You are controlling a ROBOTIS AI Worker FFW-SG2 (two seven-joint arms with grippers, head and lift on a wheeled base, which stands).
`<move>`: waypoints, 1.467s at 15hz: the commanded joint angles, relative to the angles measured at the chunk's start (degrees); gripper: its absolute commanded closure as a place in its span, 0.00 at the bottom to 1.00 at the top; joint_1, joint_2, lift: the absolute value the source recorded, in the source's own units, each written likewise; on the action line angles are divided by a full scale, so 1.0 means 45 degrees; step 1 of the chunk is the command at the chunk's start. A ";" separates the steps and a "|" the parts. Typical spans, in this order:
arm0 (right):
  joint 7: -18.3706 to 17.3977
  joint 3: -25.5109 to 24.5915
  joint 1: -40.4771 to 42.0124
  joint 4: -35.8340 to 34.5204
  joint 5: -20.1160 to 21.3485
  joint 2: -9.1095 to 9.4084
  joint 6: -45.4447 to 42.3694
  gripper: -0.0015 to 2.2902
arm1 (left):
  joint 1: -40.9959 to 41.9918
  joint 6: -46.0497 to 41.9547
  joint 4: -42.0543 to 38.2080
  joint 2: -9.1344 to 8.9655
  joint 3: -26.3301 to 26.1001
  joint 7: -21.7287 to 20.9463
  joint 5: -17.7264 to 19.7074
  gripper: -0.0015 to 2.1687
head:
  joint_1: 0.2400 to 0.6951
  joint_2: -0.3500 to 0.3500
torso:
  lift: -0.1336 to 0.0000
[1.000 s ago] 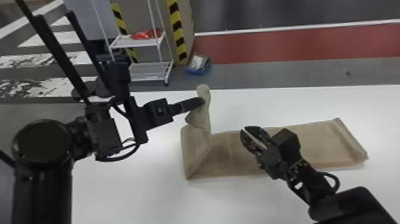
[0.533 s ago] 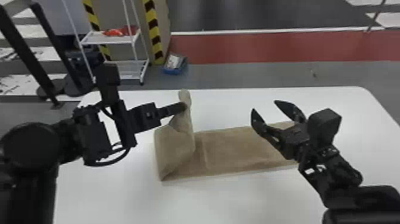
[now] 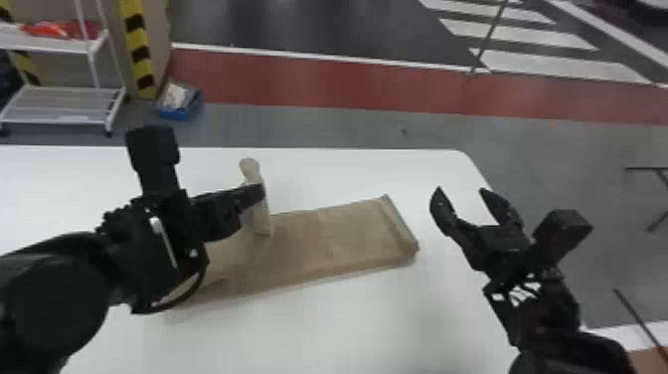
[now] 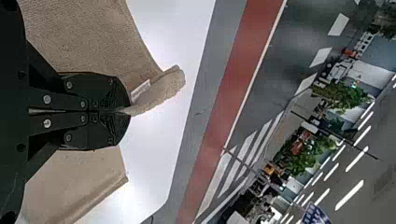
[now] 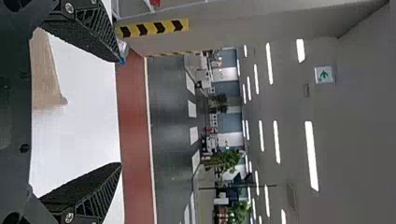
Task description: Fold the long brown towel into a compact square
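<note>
Towel (image 3: 338, 238) lies on bench (image 3: 318, 323), long axis running from left hand (image 4: 129, 112), clamped on its raised part, toward right hand (image 3: 459, 192), open beyond its right end, so fold likely goes rightward.

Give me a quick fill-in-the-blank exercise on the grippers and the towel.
The black two-fingered gripper lifting part of the long brown cloth towel is the robot's ____ one. The right black two-fingered gripper, away from the towel, is not shut but ____. The towel's flat part rests on a smooth tabletop whose colour is ____.

Missing words: left; open; white.
</note>
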 commanded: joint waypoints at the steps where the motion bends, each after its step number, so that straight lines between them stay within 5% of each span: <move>1: 0.0125 -0.0619 0.0194 0.0225 -0.0573 -0.0441 -0.0104 0.04 | -0.0007 -0.0988 0.0115 -0.0105 -0.1372 0.0357 -0.0417 0.66 | 1.00 0.07 | 0.08; 7: 0.0418 -0.0892 0.0292 0.0889 -0.1237 -0.0890 -0.0612 0.04 | -0.0144 -0.1886 0.1189 -0.0925 -0.2700 0.0493 -0.1471 0.64 | 1.00 0.00 | 0.08; 8: 0.0437 -0.0892 0.0311 0.0889 -0.1237 -0.0910 -0.0612 0.04 | -0.0163 -0.2472 0.1462 -0.1042 -0.2817 0.0454 -0.1530 0.51 | 1.00 0.00 | 0.08; 10: 0.0437 -0.0912 0.0331 0.0928 -0.1433 -0.0910 -0.0573 0.04 | -0.0144 -0.3019 0.1775 -0.1042 -0.3110 0.0122 -0.1315 0.00 | 1.00 0.00 | 0.08; 14: 0.0437 -0.0521 0.0390 0.0537 -0.1394 -0.0714 -0.0456 0.04 | -0.0105 -0.3292 0.1716 -0.0964 -0.3481 0.0064 -0.1686 0.02 | 1.00 0.00 | 0.08; 16: 0.0418 -0.0170 0.0526 -0.0088 -0.1237 -0.0558 0.0169 0.04 | 0.0228 -0.3370 0.1521 -0.0652 -0.3364 0.0044 -0.3210 0.02 | 1.00 0.00 | 0.08; 18: 0.0418 0.0358 0.0526 -0.0634 -0.0612 -0.0343 0.0990 0.04 | 0.0696 -0.5011 0.1540 0.0383 -0.2954 0.0044 -0.5045 0.02 | 1.00 0.00 | 0.08; 20: 0.0418 0.0924 0.0429 -0.0908 0.0208 -0.0265 0.1888 0.05 | 0.1028 -0.6300 0.1521 0.1692 -0.1977 0.0025 -0.5006 0.02 | 1.00 0.00 | 0.08; 22: 0.0418 0.1432 0.0018 -0.0986 0.0892 -0.0011 0.3099 0.06 | 0.1380 -0.6339 0.1345 0.2258 -0.0571 -0.0288 -0.4987 0.02 | 1.00 0.13 | 0.08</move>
